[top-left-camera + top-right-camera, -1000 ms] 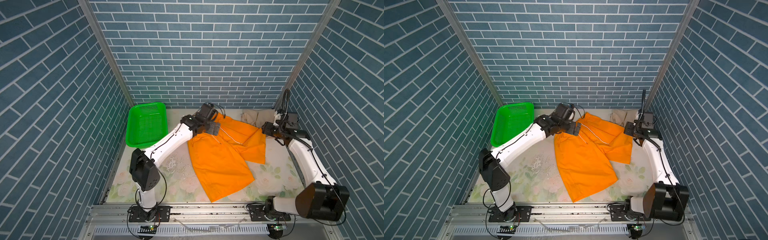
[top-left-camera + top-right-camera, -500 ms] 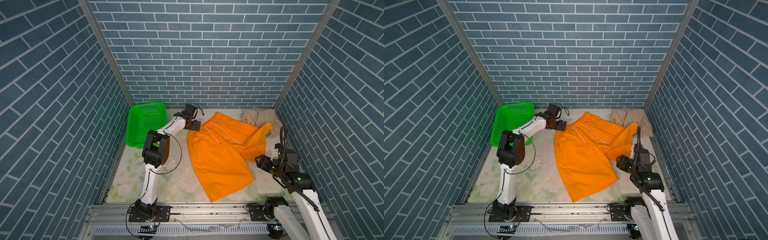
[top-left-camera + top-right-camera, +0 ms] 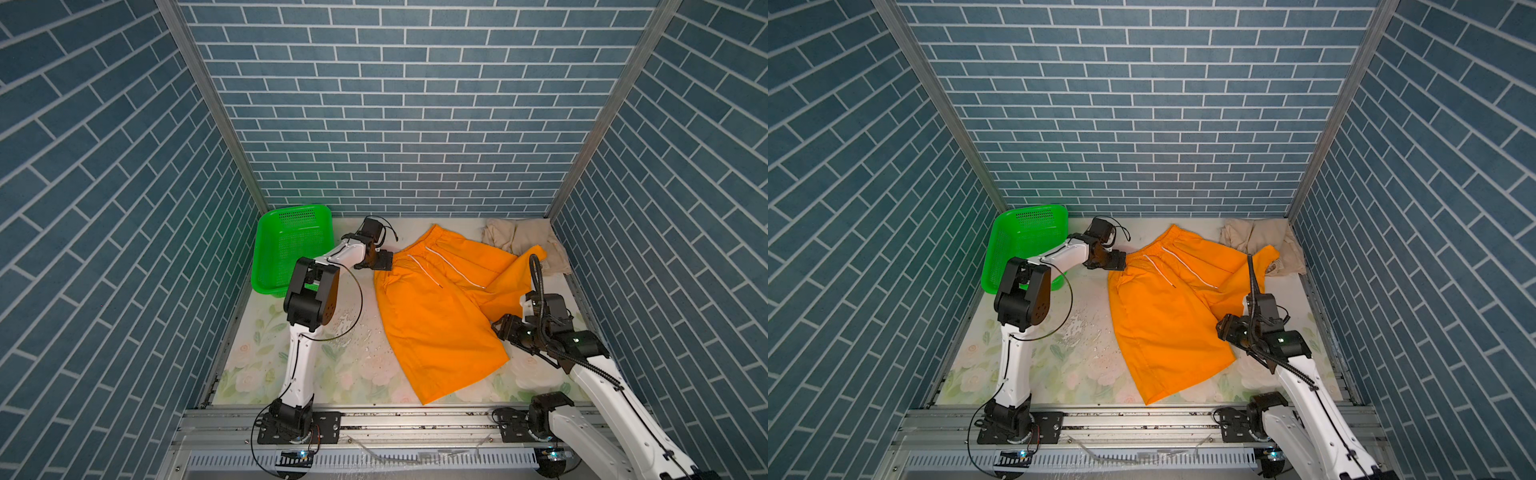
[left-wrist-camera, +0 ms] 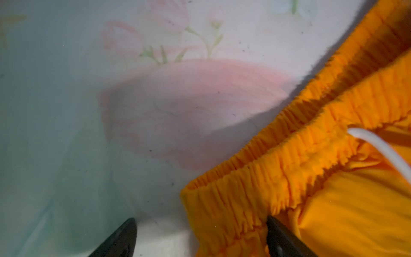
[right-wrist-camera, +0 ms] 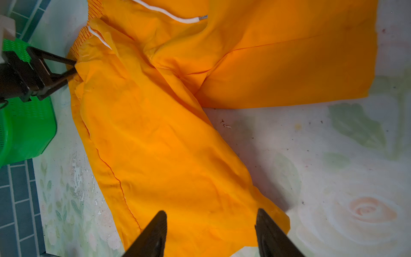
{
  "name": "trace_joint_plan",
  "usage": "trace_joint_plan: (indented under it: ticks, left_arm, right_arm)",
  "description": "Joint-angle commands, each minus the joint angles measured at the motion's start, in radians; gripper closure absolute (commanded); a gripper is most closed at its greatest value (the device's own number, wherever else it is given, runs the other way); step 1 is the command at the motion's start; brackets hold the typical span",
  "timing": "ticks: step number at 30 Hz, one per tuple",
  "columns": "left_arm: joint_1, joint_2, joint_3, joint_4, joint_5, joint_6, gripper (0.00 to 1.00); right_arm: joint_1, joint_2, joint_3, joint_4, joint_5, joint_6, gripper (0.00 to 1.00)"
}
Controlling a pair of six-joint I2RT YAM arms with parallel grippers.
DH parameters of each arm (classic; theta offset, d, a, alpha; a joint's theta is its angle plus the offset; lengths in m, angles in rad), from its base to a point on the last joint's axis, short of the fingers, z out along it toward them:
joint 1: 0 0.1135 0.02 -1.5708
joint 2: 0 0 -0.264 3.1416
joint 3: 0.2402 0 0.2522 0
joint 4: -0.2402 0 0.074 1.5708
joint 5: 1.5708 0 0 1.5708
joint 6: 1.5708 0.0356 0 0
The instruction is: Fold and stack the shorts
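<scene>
Closest to the front rail, well apart from the green basket and on the far side of the cloth from it: right gripper, jaws parted, nothing between them, poised over the near hem of the orange shorts; contact with the fabric impossible to tell. Farther in, on the flowered table cover: orange shorts spread mostly flat, near the basket yet apart from it, one leg stretched toward the rail, the other angled away from the basket. White drawstring loose across the front in two strands. Farther back again: gathered waistband at the end of the shorts toward the basket, its corner lying between the spread fingers of the left gripper. Jaws wide there, one finger over orange fabric, the other over bare cover, no pinch on the cloth. Left arm stretched along the basket's side, wrist between basket and waistband. Farthest back, against the brick wall: basket in one corner, and at the opposite corner, well apart from the basket, beige shorts in a crumpled heap, unfolded. Tip of the angled orange leg turned up and resting on the beige heap's edge, the two pairs touching there. No stack formed yet, neither pair folded.
</scene>
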Motion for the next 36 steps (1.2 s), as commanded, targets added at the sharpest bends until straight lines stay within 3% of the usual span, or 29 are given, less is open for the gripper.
trace_joint_plan:
  ticks: [1,5,8,10,13,18,21,28,36]
  left_arm:
    - [0.021,-0.021,-0.040,0.013,0.030,-0.006,0.12]
    - [0.021,-0.029,-0.053,0.045,0.059,0.011,0.26]
    - [0.021,-0.030,-0.042,0.056,0.094,0.009,0.59]
    - [0.021,-0.034,-0.033,0.051,0.101,0.010,0.77]
    - [0.023,-0.037,-0.019,0.027,0.084,0.025,0.88]
    - [0.023,-0.031,0.006,-0.025,0.040,0.047,0.94]
    - [0.024,-0.046,0.000,-0.036,0.011,0.059,0.95]
    - [0.032,-0.066,0.024,-0.061,-0.009,0.065,0.96]
    - [0.032,-0.086,0.019,-0.072,-0.003,0.067,0.98]
  right_arm:
    - [0.052,0.045,0.044,0.037,0.040,0.025,0.35]
    - [0.097,0.073,0.066,0.039,0.077,0.015,0.35]
    - [0.162,0.106,0.079,0.061,0.076,-0.009,0.35]
    - [0.260,0.143,0.096,0.085,0.088,-0.035,0.35]
    - [0.484,0.231,0.146,0.100,0.179,-0.085,0.34]
    - [0.845,0.471,0.280,0.101,0.300,-0.166,0.30]
    - [0.979,0.603,0.350,0.117,0.330,-0.175,0.28]
    - [1.126,0.799,0.425,0.070,0.410,-0.118,0.25]
    - [1.175,0.888,0.411,0.049,0.443,-0.026,0.29]
